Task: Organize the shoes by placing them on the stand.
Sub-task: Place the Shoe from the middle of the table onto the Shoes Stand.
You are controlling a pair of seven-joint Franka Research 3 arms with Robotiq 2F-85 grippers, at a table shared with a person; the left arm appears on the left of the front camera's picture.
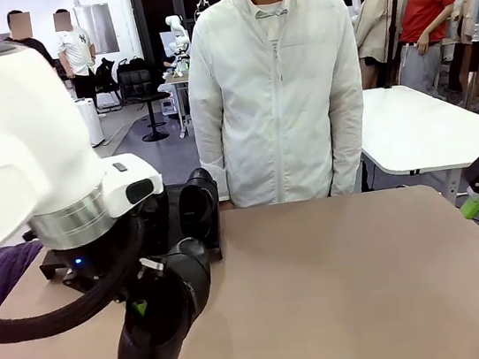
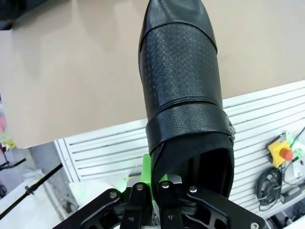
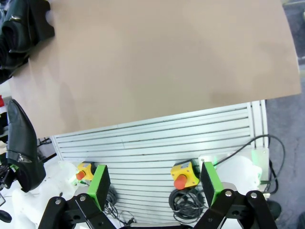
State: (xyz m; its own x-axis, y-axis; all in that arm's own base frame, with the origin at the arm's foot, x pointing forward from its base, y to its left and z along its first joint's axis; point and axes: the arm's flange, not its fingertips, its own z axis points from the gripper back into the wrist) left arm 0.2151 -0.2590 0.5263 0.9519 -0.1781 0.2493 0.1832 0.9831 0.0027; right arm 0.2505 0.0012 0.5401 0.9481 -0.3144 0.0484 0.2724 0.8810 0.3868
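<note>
one shoe pinched in left gripper above table

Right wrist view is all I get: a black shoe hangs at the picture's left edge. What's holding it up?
Observer: The left gripper, shut on the heel rim of the shoe; the toe points out over the table.
Operator: Is anyone nearby?
Observer: Yes, a person in a white jacket stands at the table's far side.
Operator: Is the shoe plain?
Observer: No, its upper has a fine embossed texture, with a smooth band across.
</note>
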